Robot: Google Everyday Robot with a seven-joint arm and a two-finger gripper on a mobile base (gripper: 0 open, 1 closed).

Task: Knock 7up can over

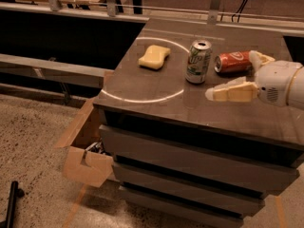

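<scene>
7up can (198,61): standing upright on the bench (156,106), in the middle of the top and slightly nearer the front edge than the back, shiny lid uppermost. Its base sits on the right-hand part of a white ring (142,99) marked on the surface.

Orange-red can (232,62): lying on its side just to the right of the 7up can; contact between the two cannot be confirmed.

Yellow sponge (154,57): flat on the top, left of the 7up can, inside the ring.

Gripper (232,75): reaches in over the right edge of the bench. Its fingers (235,91) are spread apart and hold nothing. The near fingertip is close to the 7up can, not touching. The far finger shows at the right-hand end of the orange-red can.

Cardboard box (88,163): on the floor, against the bench's front-left corner.
</scene>
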